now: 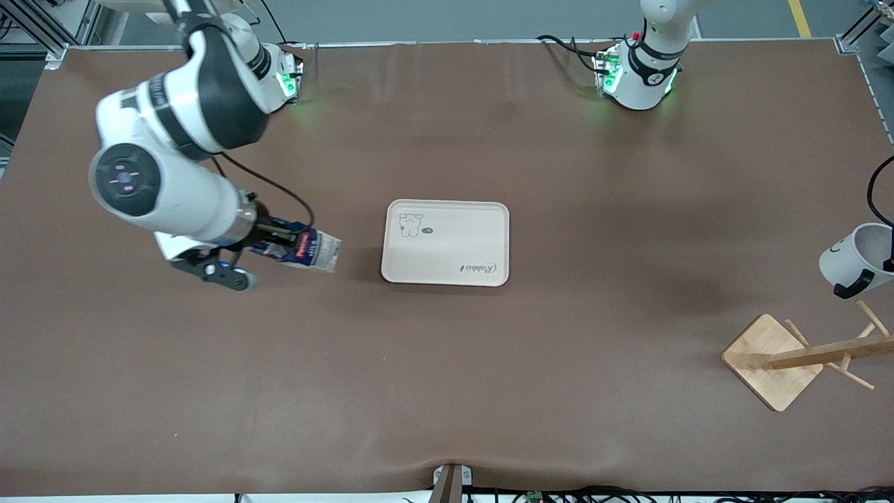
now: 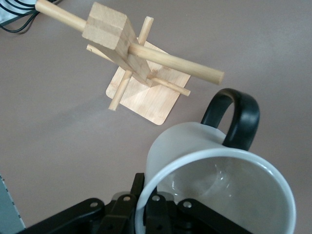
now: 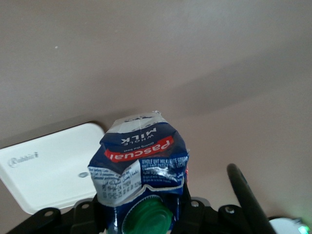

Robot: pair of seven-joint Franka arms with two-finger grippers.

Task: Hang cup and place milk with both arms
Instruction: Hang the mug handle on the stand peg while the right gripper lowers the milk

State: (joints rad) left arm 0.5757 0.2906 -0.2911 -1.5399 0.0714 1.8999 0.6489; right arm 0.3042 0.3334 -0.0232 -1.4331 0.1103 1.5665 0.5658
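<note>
Right tool [image 1: 269, 237] is clamped on the milk carton [image 1: 304, 249], tilted in the air over bare bench [image 1: 447, 391] toward the right arm's end, beside the cream tray [image 1: 447, 242]. Left tool [image 2: 146, 214] grips the white mug [image 1: 858, 258] by its rim, above the wooden mug tree [image 1: 803, 358] near the bench edge.

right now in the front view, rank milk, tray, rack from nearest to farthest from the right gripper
1. milk, held in the right gripper
2. tray, mid-table
3. rack, at the left arm's end
</note>
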